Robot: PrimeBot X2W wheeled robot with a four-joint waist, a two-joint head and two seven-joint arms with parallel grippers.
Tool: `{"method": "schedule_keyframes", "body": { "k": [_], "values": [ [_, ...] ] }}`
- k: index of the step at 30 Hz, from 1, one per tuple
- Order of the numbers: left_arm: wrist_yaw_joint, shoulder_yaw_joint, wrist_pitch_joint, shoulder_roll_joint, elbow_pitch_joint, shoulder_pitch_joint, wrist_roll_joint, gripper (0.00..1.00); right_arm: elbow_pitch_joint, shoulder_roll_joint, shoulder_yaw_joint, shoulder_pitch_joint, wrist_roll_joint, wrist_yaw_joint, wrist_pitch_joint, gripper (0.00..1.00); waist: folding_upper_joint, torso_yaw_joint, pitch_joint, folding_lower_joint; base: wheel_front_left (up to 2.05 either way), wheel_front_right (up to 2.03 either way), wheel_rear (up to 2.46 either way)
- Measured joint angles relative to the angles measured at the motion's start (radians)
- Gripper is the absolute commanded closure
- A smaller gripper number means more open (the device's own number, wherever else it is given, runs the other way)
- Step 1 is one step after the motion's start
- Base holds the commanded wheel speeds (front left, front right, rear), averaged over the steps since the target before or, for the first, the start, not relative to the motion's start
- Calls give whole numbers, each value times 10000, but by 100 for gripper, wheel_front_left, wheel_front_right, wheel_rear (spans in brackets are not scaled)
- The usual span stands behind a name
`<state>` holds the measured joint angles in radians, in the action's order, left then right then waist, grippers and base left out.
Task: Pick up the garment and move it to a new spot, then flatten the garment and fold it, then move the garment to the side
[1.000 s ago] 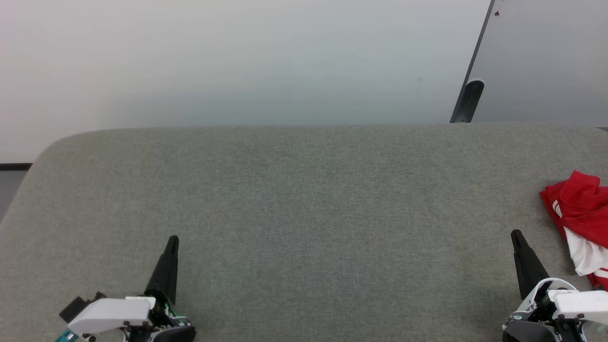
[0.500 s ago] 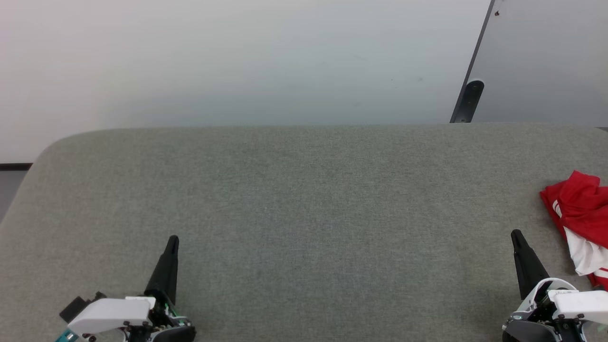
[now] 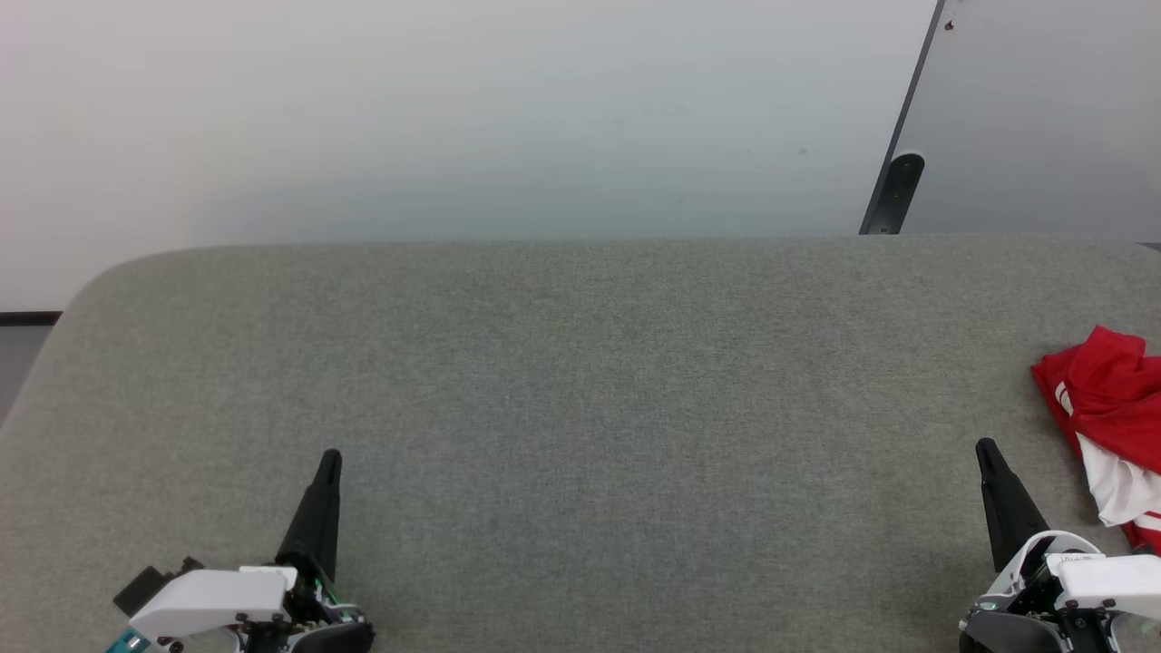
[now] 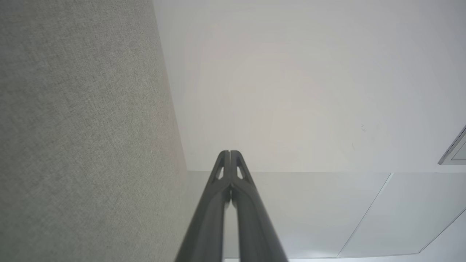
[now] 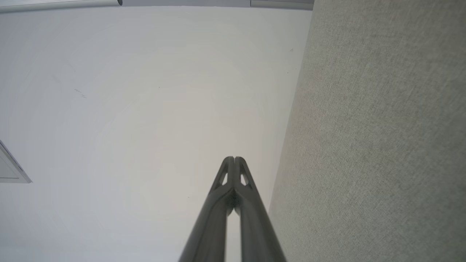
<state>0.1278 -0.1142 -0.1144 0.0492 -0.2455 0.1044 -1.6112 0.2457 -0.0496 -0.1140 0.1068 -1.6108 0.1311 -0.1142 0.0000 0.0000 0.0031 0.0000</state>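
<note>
Left gripper [image 3: 328, 459], right gripper [image 3: 985, 450] closed; seemingly one garment [image 3: 1108, 399]

The desk [image 3: 580, 381] is covered in grey woven cloth, matt and slightly coarse. The garment [image 3: 1111, 399] is soft red cloth with white parts, creased and without shine. The fingers of the left end effector [image 3: 330, 458] and the right end effector [image 3: 984, 446] look like dark matt plastic, and the wrist shells [image 3: 213, 599] behind them like smooth white plastic. The wall [image 3: 453, 118] is pale, smooth and matt.
</note>
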Motion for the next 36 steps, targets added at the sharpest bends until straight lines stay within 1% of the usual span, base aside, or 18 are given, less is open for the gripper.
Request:
{"method": "schedule_keyframes", "body": {
  "k": [36],
  "values": [
    [0, 0, 0, 0, 0, 1, 0, 100, 0, 0, 0, 0, 0, 0, 0, 100, 0, 0, 0, 0, 0, 0, 0]
  ]
}}
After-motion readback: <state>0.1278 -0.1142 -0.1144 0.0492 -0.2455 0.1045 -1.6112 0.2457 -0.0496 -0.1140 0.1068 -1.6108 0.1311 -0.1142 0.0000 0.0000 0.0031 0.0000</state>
